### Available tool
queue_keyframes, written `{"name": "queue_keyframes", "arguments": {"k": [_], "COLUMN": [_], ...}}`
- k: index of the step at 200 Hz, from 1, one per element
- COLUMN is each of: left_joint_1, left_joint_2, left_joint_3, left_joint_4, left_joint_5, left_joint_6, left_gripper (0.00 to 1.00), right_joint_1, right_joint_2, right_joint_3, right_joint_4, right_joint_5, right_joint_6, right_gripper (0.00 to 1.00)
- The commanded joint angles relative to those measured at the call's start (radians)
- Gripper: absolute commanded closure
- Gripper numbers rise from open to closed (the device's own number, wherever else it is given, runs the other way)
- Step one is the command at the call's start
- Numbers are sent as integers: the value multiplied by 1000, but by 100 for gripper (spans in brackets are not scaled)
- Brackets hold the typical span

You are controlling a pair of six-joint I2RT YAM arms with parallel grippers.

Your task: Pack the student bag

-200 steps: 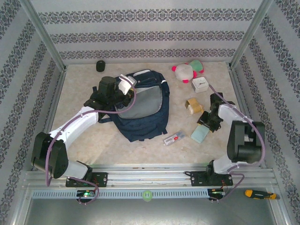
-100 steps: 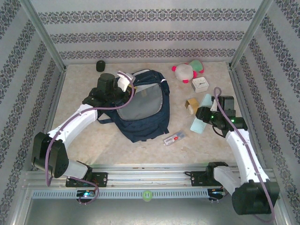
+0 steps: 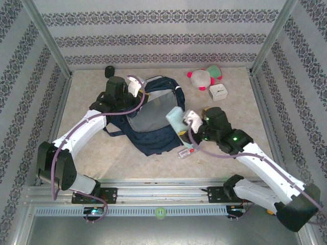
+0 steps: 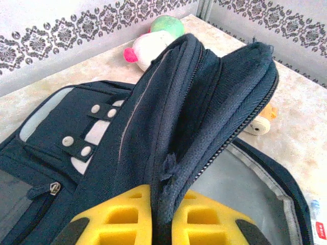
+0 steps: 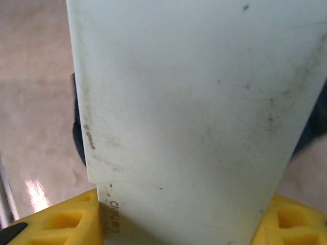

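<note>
"Where was the bag [image 3: 153,133]?"
"On the table [image 3: 127,164], left of centre, its flap [image 4: 204,102] pinched by the left gripper [image 4: 162,204]."
"And the right gripper [image 5: 179,224]?"
"Clamped on a pale box [image 5: 194,102] at the bag's right edge."

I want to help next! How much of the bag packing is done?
Done: the student bag lies unzipped. In hand: left jaws pinch its flap up, right jaws hold a pale green box above the bag's edge. Left: plush toy, white box and small packet lie outside.
</note>
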Motion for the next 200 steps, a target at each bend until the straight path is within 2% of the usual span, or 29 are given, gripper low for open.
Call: {"name": "queue_keyframes", "arguments": {"k": [1,16,71,103,135,164,200], "left_joint_1": [10,9,9,11,23,29,32], "left_joint_2": [-13,-9,-23,-37,-49,-56,-56], "left_joint_3": [66,77,81,87,90,85,70], "left_joint_4": [63,52,52,56,62,66,81], "left_joint_5": [69,71,89,69,70,67,66], "left_joint_6": [-39,-38,-39,-41,-48,-49,-58], "left_gripper": [100,100,100,100,100,100,100], "right_joint_1": [87,113,106,84,60,48,25], "right_joint_2": [69,157,471,620,708,702,628], "right_joint_3": [83,149,349,413,464,480,426], "right_joint_4": [100,108,105,60,63,76,114], "right_joint_5": [105,158,192,206,225,228,185], "right_joint_6": [-363,-492,-803,-911,-892,-782,-625], "right_gripper": [74,74,68,55,37,28,20]}}
